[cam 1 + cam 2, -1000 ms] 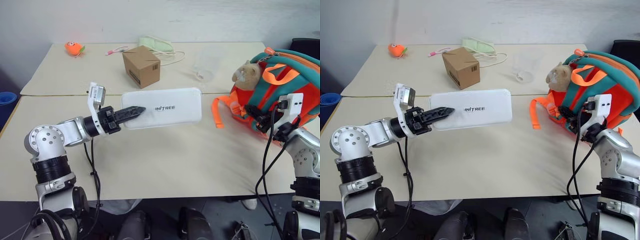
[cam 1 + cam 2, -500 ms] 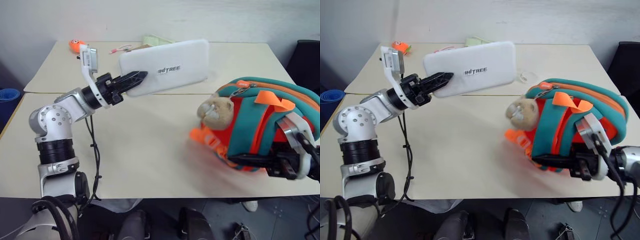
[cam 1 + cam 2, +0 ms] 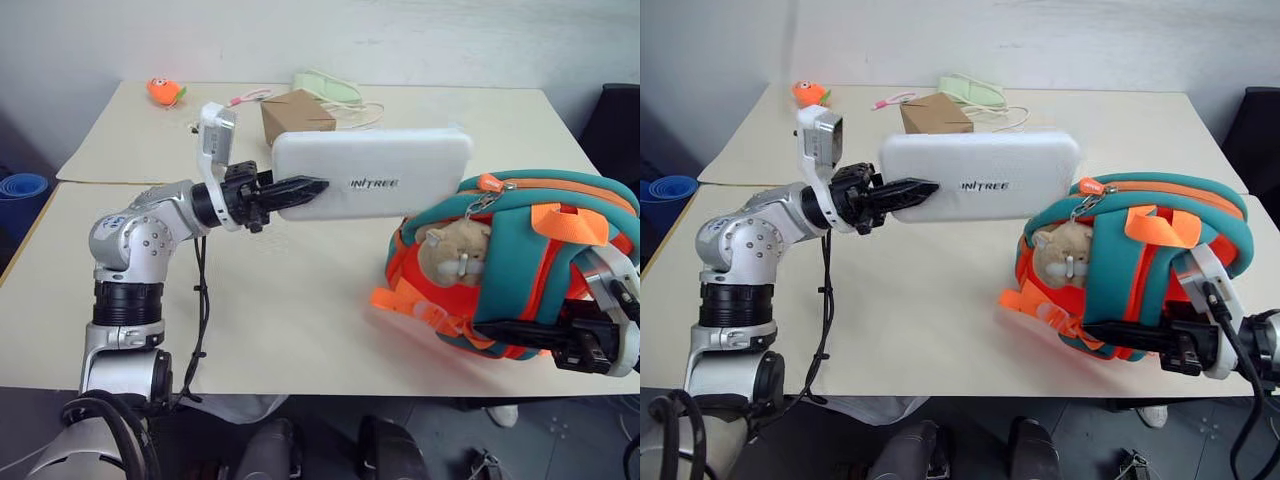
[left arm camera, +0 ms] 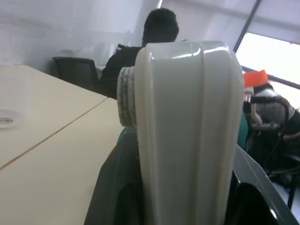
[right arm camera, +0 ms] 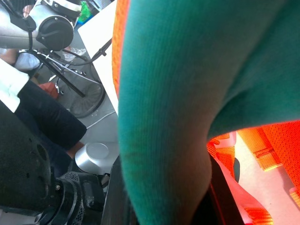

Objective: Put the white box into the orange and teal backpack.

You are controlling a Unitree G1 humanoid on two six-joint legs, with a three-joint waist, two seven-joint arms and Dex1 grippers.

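Even, soft light falls from above over the tabletop (image 3: 300,320), leaving only faint shadows under the white box (image 3: 375,175) and the backpack (image 3: 520,270). The head views are sharp, with no glare. In the left wrist view a bright window at 2 o'clock washes out that corner, and the white box (image 4: 187,136) close to the lens looks soft, perhaps out of focus. In the right wrist view the teal fabric (image 5: 178,103) is blurred, with orange glowing at 4 o'clock.
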